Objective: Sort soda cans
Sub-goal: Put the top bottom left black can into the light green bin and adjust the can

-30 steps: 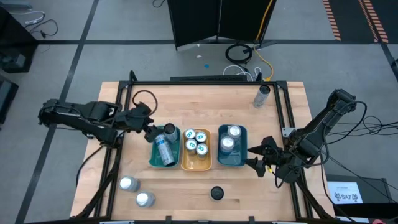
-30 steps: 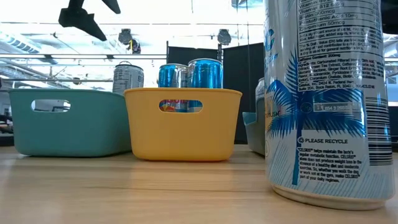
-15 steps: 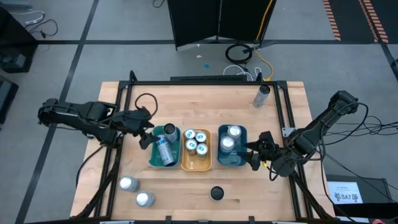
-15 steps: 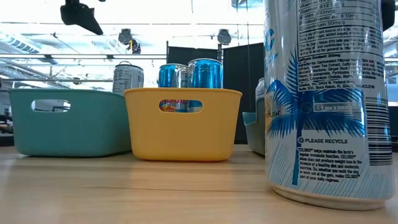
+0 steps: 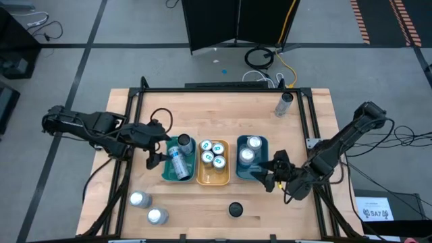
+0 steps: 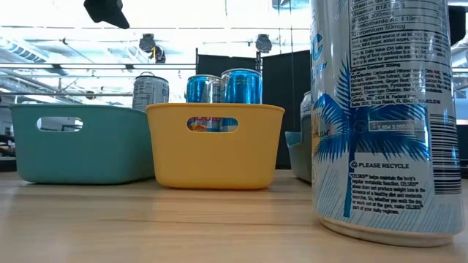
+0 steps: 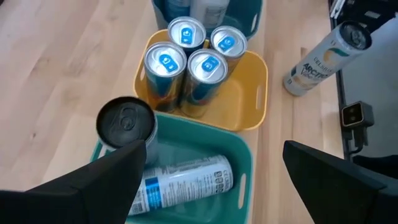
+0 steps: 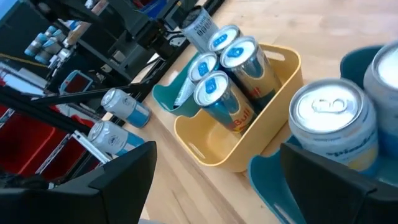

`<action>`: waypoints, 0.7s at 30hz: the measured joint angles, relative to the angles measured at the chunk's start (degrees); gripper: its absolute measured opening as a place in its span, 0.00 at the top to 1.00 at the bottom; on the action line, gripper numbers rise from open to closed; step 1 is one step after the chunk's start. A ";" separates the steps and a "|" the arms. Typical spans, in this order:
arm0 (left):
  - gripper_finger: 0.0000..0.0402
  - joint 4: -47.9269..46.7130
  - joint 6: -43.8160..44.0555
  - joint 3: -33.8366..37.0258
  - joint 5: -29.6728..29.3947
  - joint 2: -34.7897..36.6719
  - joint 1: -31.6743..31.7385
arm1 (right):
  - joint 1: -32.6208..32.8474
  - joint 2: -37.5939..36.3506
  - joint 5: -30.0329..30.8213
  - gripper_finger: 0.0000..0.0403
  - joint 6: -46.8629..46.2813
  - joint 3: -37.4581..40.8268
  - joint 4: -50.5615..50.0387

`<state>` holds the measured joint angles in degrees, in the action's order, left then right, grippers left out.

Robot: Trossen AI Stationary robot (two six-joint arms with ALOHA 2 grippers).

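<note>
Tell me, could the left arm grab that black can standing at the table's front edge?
Probably not easily. The left gripper hangs open beside the teal tray, while the black can stands far across; the right gripper looks nearer.

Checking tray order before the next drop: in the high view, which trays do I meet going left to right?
Teal tray → orange tray → blue tray.

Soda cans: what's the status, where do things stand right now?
Left gripper open, empty, beside teal tray. Right gripper open, empty, by blue tray. Four cans in yellow tray. Loose cans wait near front edge; nothing blocking.
</note>
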<state>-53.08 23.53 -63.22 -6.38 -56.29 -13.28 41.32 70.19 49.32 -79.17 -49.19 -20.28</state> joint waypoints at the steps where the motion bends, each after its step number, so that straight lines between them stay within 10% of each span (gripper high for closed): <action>1: 0.04 0.16 0.01 0.00 0.25 -0.06 0.00 | -0.08 0.94 0.02 0.18 -0.79 0.00 0.52; 12: 0.04 0.33 -1.47 0.00 2.56 -2.85 0.00 | -0.50 8.36 0.01 0.18 -10.48 0.00 3.61; 21: 0.08 0.04 -37.43 0.00 4.30 -11.80 -3.96 | -0.50 9.59 0.04 0.18 -10.17 0.00 7.69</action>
<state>-53.04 -13.91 -63.22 -2.08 -68.09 -17.24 40.82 79.79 49.36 -89.34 -49.19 -12.59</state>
